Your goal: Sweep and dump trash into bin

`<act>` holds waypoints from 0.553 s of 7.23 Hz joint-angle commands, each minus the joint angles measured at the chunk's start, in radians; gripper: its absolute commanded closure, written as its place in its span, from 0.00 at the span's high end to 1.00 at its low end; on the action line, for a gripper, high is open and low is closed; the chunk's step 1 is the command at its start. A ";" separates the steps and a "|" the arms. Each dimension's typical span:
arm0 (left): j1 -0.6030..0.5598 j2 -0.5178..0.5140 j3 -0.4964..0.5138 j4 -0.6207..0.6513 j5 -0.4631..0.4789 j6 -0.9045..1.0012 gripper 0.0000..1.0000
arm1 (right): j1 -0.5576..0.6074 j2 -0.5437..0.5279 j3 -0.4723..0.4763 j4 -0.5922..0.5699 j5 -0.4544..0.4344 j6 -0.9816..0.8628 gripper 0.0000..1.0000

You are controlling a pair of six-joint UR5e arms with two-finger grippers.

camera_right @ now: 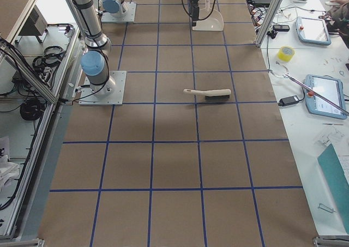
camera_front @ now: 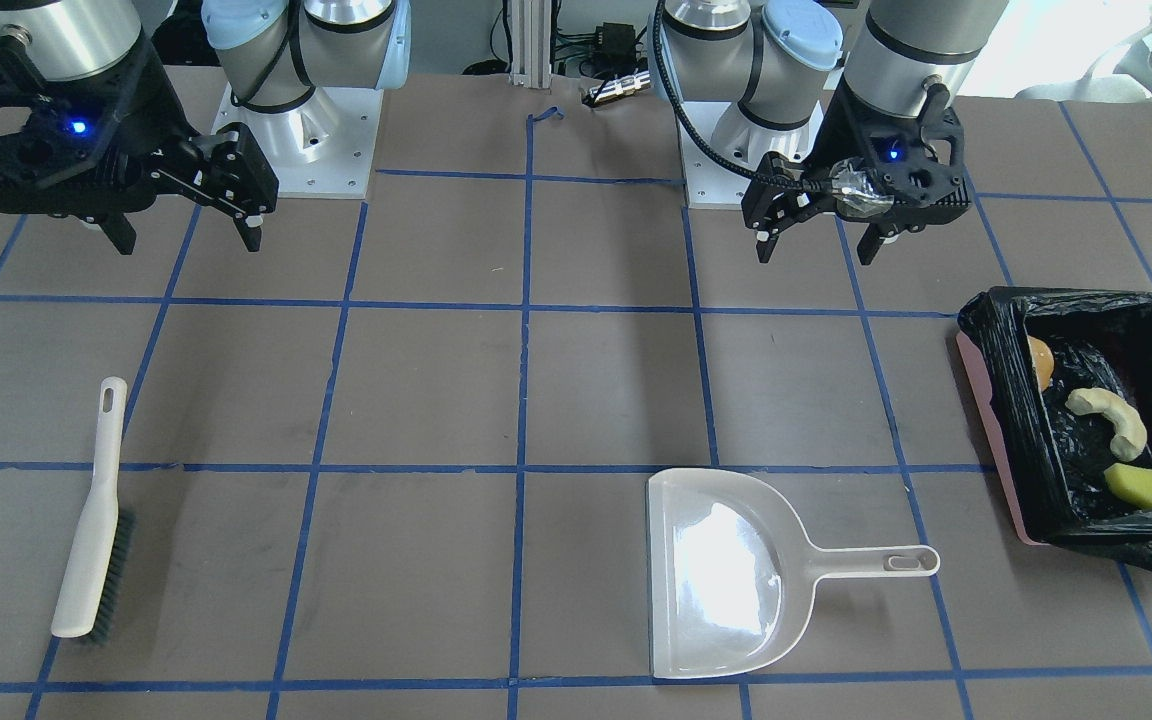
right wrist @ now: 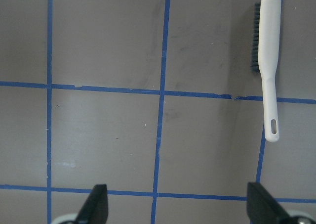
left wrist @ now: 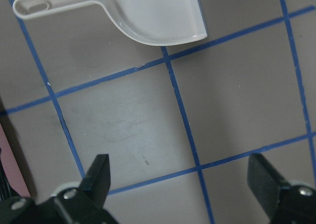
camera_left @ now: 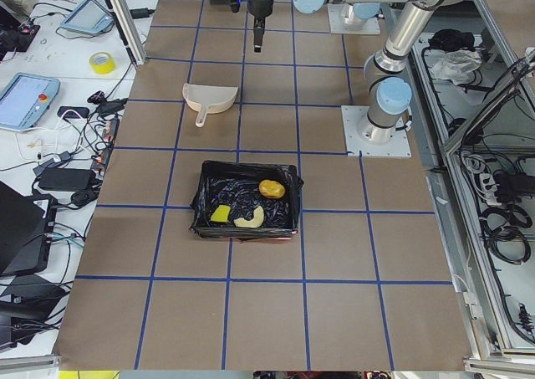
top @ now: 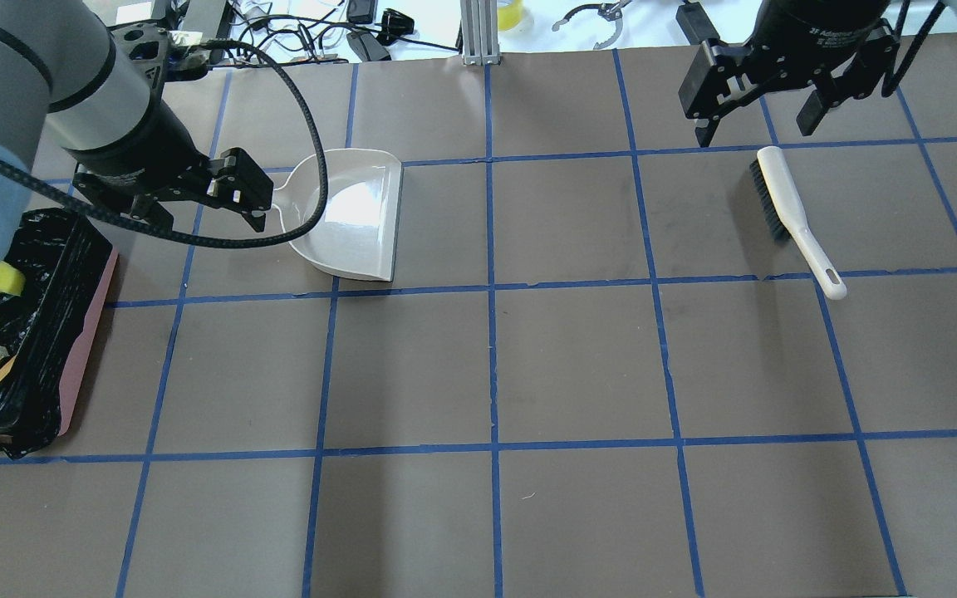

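The bin, pink and lined with a black bag, holds all three scraps of trash: the amber blob, the cream crescent and the yellow wedge. The pale dustpan lies empty on the table, handle toward the bin. The white brush lies flat on the robot's right side. My left gripper is open and empty, raised above the table on the arm bases' side of the dustpan. My right gripper is open and empty, raised nearer the brush's handle end.
The table is brown with a blue tape grid. The arm bases stand at the robot's edge. In the left wrist view the dustpan lies beyond the open fingers. In the right wrist view the brush lies at upper right.
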 commanded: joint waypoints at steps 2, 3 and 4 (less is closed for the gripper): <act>-0.031 -0.008 0.015 -0.008 0.027 -0.108 0.99 | 0.000 0.002 0.004 -0.001 0.002 -0.001 1.00; -0.031 -0.008 0.015 -0.008 0.024 -0.090 0.99 | 0.000 0.002 0.004 -0.001 0.006 -0.001 1.00; -0.031 -0.008 0.015 -0.008 0.013 -0.088 1.00 | 0.000 0.000 0.004 -0.001 0.005 0.001 1.00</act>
